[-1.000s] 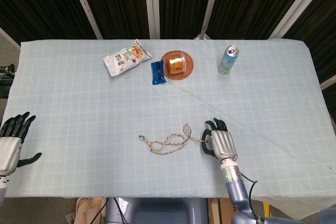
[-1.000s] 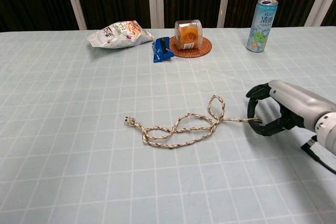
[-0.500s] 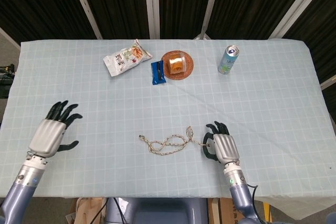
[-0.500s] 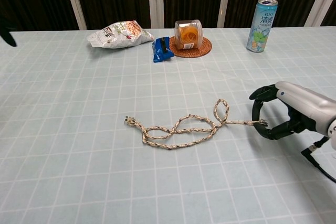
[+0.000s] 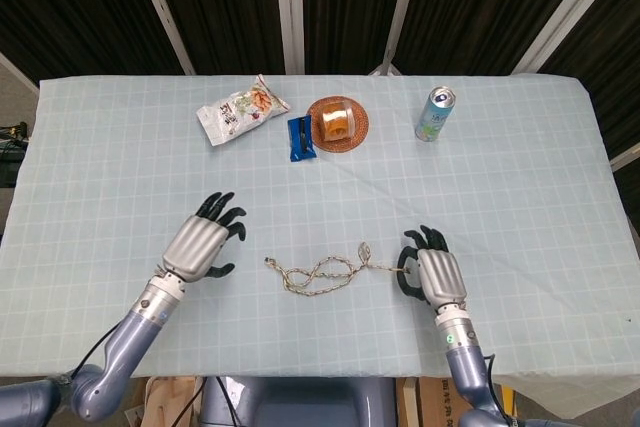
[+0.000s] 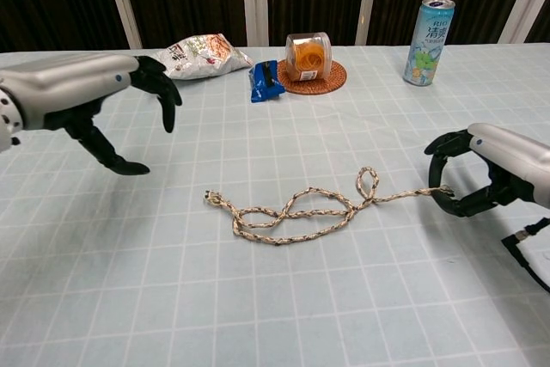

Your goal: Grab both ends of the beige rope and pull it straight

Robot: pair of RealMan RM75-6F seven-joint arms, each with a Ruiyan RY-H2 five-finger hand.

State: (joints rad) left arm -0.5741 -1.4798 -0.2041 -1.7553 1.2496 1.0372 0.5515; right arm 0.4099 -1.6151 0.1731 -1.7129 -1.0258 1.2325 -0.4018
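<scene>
The beige rope (image 5: 322,272) (image 6: 296,210) lies in loose loops near the front middle of the table. My right hand (image 5: 435,274) (image 6: 490,169) pinches the rope's right end between thumb and finger at the table surface. The rope's left end (image 5: 268,263) (image 6: 209,198) lies free on the cloth. My left hand (image 5: 203,240) (image 6: 86,96) hovers to the left of that end, fingers spread, holding nothing.
At the back stand a snack bag (image 5: 240,109) (image 6: 196,55), a blue packet (image 5: 301,137) (image 6: 263,80), a wicker coaster with a clear plastic jar and a drink can (image 5: 434,114) (image 6: 429,30). The checked tablecloth (image 5: 520,197) covers the whole table.
My left hand has swept in from the far left edge toward the rope's left end. My right hand has drawn the rope's right end rightwards, stretching that part out.
</scene>
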